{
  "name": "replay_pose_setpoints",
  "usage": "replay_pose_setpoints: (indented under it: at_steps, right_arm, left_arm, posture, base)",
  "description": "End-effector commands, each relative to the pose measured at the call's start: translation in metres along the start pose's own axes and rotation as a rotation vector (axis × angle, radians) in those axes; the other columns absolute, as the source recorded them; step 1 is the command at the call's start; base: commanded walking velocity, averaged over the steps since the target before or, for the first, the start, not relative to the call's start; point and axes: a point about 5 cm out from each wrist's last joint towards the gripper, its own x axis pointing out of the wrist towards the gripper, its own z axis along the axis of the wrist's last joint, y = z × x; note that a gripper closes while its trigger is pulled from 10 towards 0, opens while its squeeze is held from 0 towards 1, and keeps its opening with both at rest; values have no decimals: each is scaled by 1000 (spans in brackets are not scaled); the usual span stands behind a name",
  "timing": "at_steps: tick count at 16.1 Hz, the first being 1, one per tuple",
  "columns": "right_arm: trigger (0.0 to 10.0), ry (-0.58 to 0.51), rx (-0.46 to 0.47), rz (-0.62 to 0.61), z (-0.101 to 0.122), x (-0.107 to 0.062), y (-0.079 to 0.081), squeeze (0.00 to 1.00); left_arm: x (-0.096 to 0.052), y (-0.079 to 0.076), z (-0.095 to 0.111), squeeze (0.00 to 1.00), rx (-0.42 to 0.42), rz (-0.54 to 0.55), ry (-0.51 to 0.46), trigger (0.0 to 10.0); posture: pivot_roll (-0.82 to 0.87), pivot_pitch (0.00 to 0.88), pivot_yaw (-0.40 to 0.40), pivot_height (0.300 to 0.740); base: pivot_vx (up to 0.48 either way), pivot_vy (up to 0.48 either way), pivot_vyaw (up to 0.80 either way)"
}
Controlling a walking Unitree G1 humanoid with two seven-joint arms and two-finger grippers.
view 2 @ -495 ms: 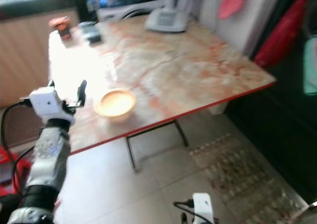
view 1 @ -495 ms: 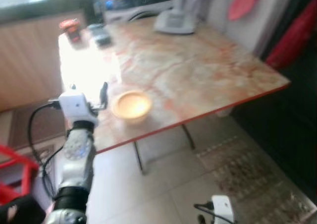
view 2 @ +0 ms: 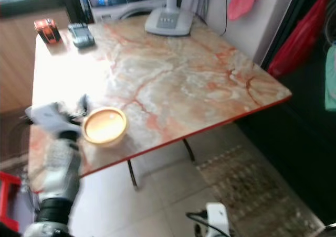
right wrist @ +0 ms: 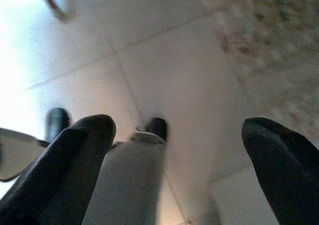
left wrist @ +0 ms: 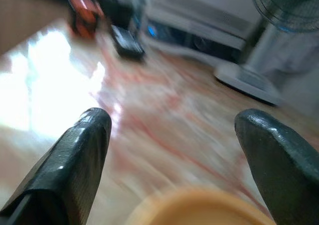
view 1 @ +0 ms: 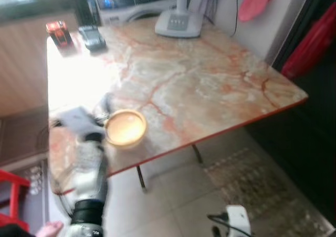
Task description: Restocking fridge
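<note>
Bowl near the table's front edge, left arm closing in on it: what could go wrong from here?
1. The bowl sits close to the table's red front edge; a nudge from the open left gripper could slide it off.
2. The head and wrist views are motion-blurred, so alignment is uncertain.
3. The right gripper hangs low over the floor beside the table leg.

No readable text or labels anywhere
</note>
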Motion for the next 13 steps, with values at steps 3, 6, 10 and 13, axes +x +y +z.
replay_pose_setpoints:
  at_steps: [3,6,10,13]
  right_arm:
    - [10000,11,4,6,-4,0,3,0]
    - [10000,8,7,6,-4,0,3,0]
    - [10000,9,7,5,-4,0,4,0]
    - [10000,10,6,6,-4,0,4,0]
  left_arm:
    - [1,2,-2,0,-21,-10,31,10000]
    - [1,8,-1,0,-86,45,30,10000]
    - [-2,20,0,0,-114,147,18,10000]
    - [-4,32,-9,1000,-121,204,67,10000]
  posture:
    - [62,90,-22,740]
    - [61,91,-22,740]
    - [62,92,-20,740]
    - [65,91,-21,740]
  base:
    - [0,0,0]
    - [0,0,0]
    - [0,0,0]
    - [0,0,0]
